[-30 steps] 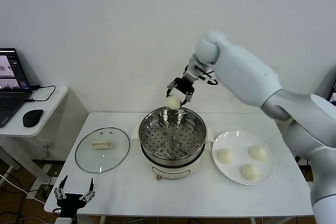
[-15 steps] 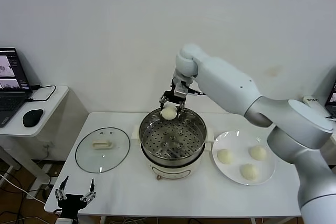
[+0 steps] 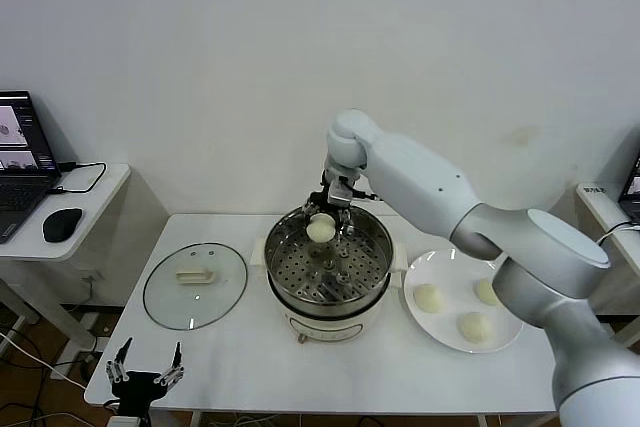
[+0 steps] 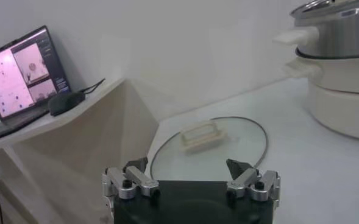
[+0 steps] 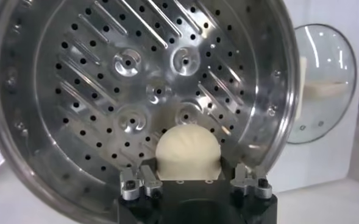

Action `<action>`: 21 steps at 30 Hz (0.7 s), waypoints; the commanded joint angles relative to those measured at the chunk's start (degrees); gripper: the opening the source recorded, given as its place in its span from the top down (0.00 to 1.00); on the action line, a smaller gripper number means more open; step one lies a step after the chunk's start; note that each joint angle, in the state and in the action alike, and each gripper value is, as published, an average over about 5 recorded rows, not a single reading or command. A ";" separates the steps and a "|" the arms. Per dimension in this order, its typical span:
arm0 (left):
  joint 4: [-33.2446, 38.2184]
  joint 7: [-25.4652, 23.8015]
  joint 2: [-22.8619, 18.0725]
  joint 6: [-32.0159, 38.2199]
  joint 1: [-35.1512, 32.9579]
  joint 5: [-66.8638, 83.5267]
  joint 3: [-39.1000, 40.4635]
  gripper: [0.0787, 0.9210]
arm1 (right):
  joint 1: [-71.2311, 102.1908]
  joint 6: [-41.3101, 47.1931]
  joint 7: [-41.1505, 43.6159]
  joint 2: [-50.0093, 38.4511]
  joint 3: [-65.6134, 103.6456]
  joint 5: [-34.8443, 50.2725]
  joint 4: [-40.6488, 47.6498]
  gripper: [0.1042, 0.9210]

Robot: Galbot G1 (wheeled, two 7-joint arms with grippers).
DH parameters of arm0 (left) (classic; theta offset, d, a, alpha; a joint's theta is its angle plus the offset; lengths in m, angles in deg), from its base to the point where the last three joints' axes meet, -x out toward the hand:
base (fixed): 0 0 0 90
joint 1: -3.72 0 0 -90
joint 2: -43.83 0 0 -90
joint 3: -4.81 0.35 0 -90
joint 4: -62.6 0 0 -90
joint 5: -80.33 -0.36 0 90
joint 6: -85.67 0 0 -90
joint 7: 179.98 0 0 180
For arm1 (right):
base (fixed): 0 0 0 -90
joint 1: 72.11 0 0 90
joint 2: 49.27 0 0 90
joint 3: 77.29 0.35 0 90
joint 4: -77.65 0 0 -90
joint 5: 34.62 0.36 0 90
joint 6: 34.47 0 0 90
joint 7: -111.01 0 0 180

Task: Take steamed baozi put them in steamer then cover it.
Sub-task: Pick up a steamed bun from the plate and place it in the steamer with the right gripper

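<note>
The shiny steel steamer stands at the middle of the white table. My right gripper reaches down over its back half, shut on one cream-white baozi. In the right wrist view that baozi sits between the fingers of the right gripper, just above the perforated tray. Three more baozi lie on the white plate to the right of the steamer. My left gripper hangs open and empty above the table's front left corner.
The glass lid with its cream handle lies flat on the table left of the steamer; it also shows beyond the left gripper as the lid. A side table at the far left carries a laptop and mouse.
My right gripper has carried the baozi leftward and down, from above the steamer's back rim to inside the pot over the tray. The left arm has not moved.
</note>
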 commanded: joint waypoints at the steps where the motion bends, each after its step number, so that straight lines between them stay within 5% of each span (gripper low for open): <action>1: -0.32 -0.10 0.16 -0.02 0.20 0.01 0.04 0.12 | 2.04 0.22 -4.19 0.67 1.32 -5.77 1.50 0.34; 21: -1.66 -0.32 0.10 -0.17 1.14 0.07 0.51 0.12 | 1.93 4.03 -4.83 -0.69 0.08 -1.74 2.18 0.32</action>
